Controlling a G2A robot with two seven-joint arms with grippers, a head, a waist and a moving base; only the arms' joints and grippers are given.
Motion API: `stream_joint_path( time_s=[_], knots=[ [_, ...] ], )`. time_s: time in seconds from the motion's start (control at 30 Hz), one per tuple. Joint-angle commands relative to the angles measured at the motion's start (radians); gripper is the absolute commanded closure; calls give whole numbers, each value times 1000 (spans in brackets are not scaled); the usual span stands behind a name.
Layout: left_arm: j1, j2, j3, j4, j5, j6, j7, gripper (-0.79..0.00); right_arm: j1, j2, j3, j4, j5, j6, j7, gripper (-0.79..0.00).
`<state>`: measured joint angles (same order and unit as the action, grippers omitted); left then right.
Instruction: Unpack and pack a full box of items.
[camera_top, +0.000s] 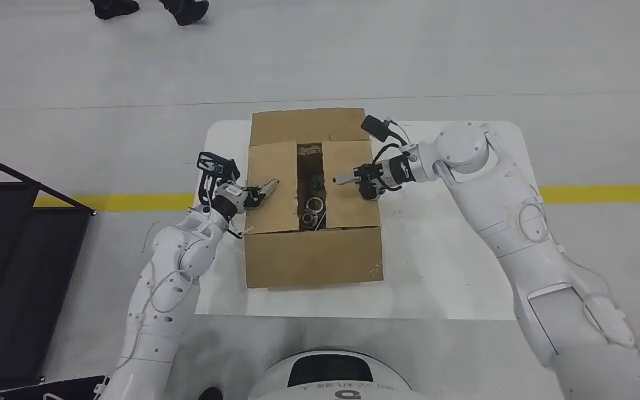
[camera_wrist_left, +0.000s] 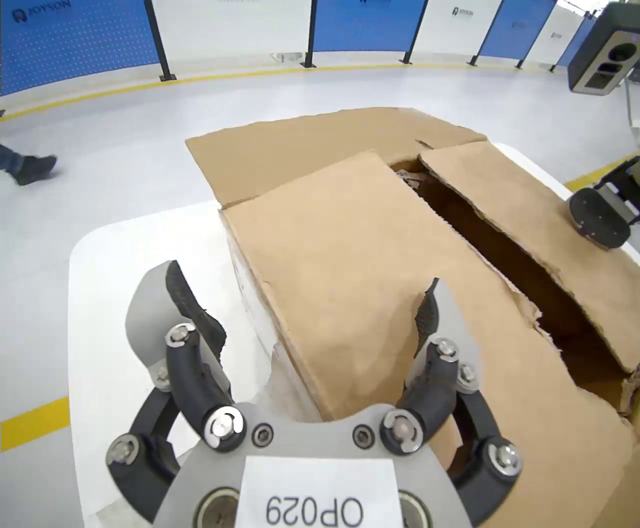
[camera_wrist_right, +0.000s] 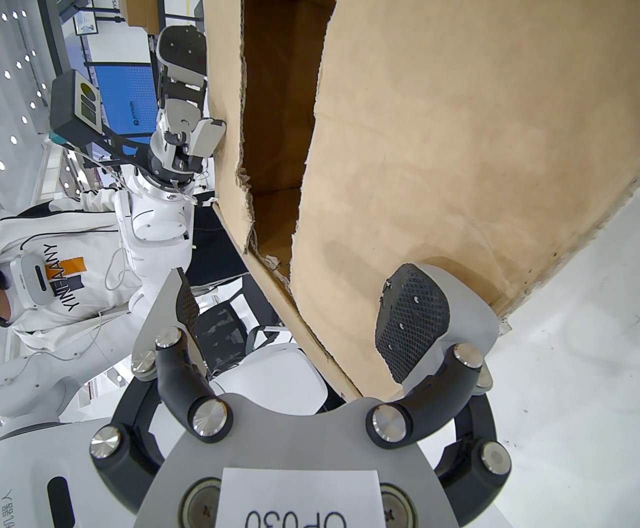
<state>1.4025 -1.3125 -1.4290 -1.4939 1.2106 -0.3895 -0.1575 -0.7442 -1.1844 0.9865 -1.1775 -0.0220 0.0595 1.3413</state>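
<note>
Left gripper (camera_wrist_left: 302, 280) and right gripper (camera_wrist_right: 297, 280) gape wide astride flap edges of the box (camera_top: 315, 255), narrow slot between flaps.

Cardboard box (camera_top: 315, 255) stands left of the centre of a white tabletop (camera_top: 440, 270). Its two side flaps lie nearly closed, and the narrow gap between them exposes small round items (camera_top: 314, 208). Left hand (camera_top: 262, 190) is over the left flap, right hand (camera_top: 347, 180) over the right flap.

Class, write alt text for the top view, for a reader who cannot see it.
A cardboard box on a white table stands partly open, a gap between its top flaps showing items. The left gripper and right gripper, both open, are at the flaps on opposite sides.
</note>
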Motion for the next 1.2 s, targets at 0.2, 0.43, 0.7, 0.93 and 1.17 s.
stream_joint_path(
  time_s=[0.2, 0.43, 0.7, 0.93, 1.17],
  knots=[
    [-8, 5, 5, 18, -2, 8, -11, -785, -7, 0, 0, -4, 0, 2, -22, -785],
    [-21, 9, 13, 31, -3, 8, -18, -785, -31, 2, -10, -62, -29, 59, -85, -785],
    [-22, 14, 12, 28, -2, 14, -1, -785, -59, 9, 7, -114, -22, 62, -133, -785],
    [-30, 17, 16, 30, 0, 24, 25, -785, -48, -1, -20, -106, -11, 120, -200, -785],
    [-32, 17, 15, 33, -3, 32, 39, -785, -35, -3, -16, -101, 4, 119, -211, -785]
  ],
)
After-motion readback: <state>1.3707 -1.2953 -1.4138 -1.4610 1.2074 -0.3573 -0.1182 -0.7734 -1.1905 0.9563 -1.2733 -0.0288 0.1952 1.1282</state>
